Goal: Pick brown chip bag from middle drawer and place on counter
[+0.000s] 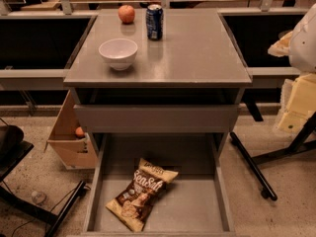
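Observation:
The brown chip bag [141, 194] lies flat on the floor of the open middle drawer [197, 209], left of centre and tilted, with its "Sea Salt" lettering facing up. The grey counter [197, 53] is the cabinet top above it. My gripper is partly in view. Only white and yellow parts of my arm [302, 43] show at the right edge, beside the counter and well away from the bag.
On the counter stand a white bowl [118, 53], a blue can [154, 21] and an apple [126, 14]. The shut upper drawer front [155, 118] overhangs the open drawer's back. A cardboard box [69, 142] sits on the floor to the left, and black chair legs [252, 167] to the right.

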`<state>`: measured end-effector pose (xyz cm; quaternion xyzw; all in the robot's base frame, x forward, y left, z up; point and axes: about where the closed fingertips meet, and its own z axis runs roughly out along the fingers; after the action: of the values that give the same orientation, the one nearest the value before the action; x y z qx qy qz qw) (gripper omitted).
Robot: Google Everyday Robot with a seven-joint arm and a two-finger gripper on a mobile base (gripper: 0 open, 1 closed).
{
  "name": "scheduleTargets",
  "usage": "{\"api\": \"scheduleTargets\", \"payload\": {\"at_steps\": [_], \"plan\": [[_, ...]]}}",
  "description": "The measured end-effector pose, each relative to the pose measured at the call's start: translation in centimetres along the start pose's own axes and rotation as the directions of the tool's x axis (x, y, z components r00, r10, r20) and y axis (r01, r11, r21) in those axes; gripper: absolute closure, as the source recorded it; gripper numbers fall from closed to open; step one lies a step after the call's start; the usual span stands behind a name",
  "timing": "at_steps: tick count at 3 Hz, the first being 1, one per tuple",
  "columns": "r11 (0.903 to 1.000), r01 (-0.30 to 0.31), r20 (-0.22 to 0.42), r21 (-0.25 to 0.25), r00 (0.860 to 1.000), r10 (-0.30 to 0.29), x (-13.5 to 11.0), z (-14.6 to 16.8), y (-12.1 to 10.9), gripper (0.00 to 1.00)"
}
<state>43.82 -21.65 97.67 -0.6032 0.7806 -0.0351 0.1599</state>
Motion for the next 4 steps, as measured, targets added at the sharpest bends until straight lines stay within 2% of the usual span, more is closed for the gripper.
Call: {"api": "scheduleTargets", "payload": {"at_steps": [2,3,4], "plan": [[0.9996,0.019,0.022,0.02,1.0,-0.02,-1.0,0.4,-0.8,0.0],[0.9995,-0.01,0.087,-0.029,0.996,0.012,-2.8,6.2,-0.9,0.0],[0.9965,-0.068,0.16,-0.048,0.984,0.075,-5.2,15.2,-1.0,0.0]]}}
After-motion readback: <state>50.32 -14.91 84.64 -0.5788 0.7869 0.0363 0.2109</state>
